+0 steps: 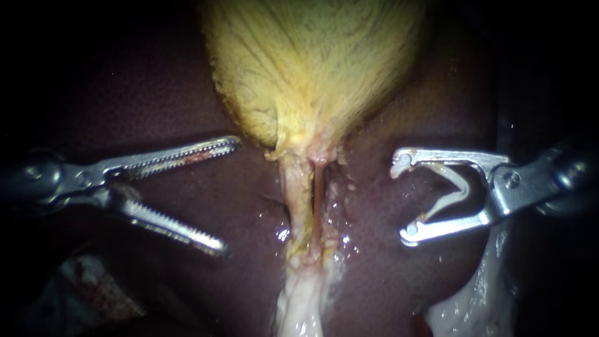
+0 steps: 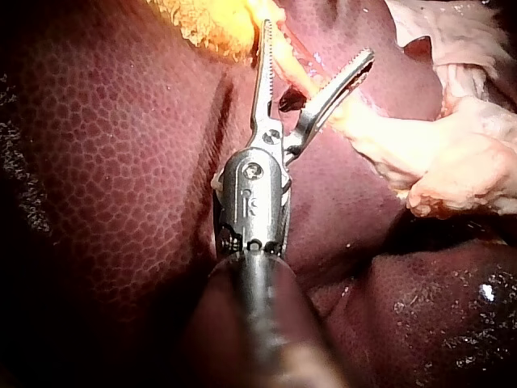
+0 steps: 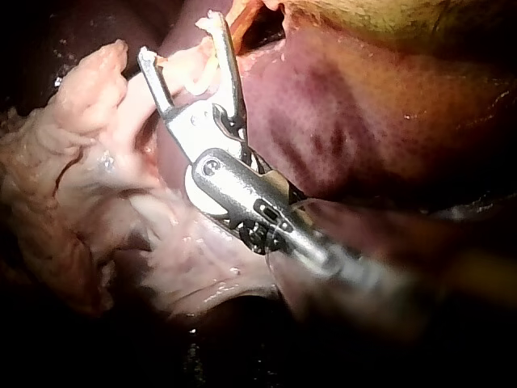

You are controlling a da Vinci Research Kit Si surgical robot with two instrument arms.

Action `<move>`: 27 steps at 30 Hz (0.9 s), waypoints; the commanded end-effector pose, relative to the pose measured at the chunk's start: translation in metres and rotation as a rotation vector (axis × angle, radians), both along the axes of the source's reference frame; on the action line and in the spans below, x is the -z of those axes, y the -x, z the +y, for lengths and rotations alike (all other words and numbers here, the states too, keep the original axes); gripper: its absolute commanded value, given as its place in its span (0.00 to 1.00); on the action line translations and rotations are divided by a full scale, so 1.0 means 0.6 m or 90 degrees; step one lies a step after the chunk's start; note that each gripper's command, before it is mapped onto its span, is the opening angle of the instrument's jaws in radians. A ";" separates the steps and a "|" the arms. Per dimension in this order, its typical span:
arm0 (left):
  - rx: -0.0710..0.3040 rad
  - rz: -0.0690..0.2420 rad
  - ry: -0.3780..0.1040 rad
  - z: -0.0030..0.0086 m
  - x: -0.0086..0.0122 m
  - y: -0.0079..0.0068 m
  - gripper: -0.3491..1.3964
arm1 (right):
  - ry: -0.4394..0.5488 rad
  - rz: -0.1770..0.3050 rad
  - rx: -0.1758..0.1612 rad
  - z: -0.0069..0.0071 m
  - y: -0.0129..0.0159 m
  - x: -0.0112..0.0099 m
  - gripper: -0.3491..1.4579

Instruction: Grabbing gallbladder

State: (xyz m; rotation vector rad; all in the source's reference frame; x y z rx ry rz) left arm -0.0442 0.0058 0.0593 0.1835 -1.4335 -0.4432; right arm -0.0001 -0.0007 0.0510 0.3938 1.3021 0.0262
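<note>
While the gallbladder (image 1: 312, 68) lies untouched on the liver (image 1: 374, 125), left instrument (image 1: 229, 195) points level toward its neck, serrated jaws spread wide, empty; right instrument (image 1: 404, 198), across the neck, jaws wide, both touching a white clip (image 1: 458, 187) between them.

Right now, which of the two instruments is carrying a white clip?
The right instrument: a white clip sits held between its smooth jaws. The left instrument has toothed jaws, open and empty.
</note>
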 end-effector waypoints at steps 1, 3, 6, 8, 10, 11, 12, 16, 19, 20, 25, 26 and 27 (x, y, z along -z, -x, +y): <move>0.000 0.000 0.000 0.0000 0.0000 0.0001 0.73 | 0.000 0.000 0.000 0.0000 0.0000 0.0000 0.52; 0.000 0.000 0.000 0.0000 -0.0001 0.0002 0.73 | 0.000 0.000 0.000 0.0000 0.0000 0.0000 0.52; 0.001 0.000 0.000 0.0001 -0.0002 0.0004 0.73 | 0.000 0.000 0.000 0.0000 0.0000 0.0000 0.52; 0.001 0.001 0.000 0.0002 -0.0004 0.0006 0.72 | 0.000 0.000 0.000 0.0000 0.0000 0.0000 0.52; 0.004 -0.001 -0.014 0.0003 -0.0005 0.0009 0.70 | 0.000 0.000 0.000 0.0000 0.0000 0.0000 0.52; 0.006 -0.002 -0.022 0.0006 -0.0005 0.0014 0.70 | 0.000 0.000 0.000 0.0000 0.0000 0.0000 0.52; 0.011 -0.003 -0.037 0.0009 -0.0007 0.0019 0.69 | 0.000 0.000 0.000 0.0000 0.0000 0.0000 0.52; 0.020 -0.003 -0.055 0.0019 -0.0019 0.0036 0.69 | 0.000 0.000 0.000 0.0000 0.0000 0.0000 0.52; 0.024 -0.001 -0.059 0.0030 -0.0034 0.0045 0.69 | 0.000 0.000 0.000 0.0000 0.0000 0.0000 0.52; 0.029 0.001 -0.062 0.0033 -0.0038 0.0046 0.69 | 0.000 0.000 0.000 0.0000 0.0000 0.0000 0.52; 0.043 0.005 -0.072 0.0046 -0.0063 0.0040 0.68 | 0.000 0.000 0.000 0.0000 0.0000 0.0000 0.52; 0.046 0.006 -0.072 0.0050 -0.0069 0.0040 0.68 | 0.000 0.000 0.000 0.0000 0.0000 0.0000 0.52; 0.048 0.006 -0.076 0.0052 -0.0073 0.0040 0.68 | 0.000 0.000 0.000 0.0000 0.0000 0.0000 0.52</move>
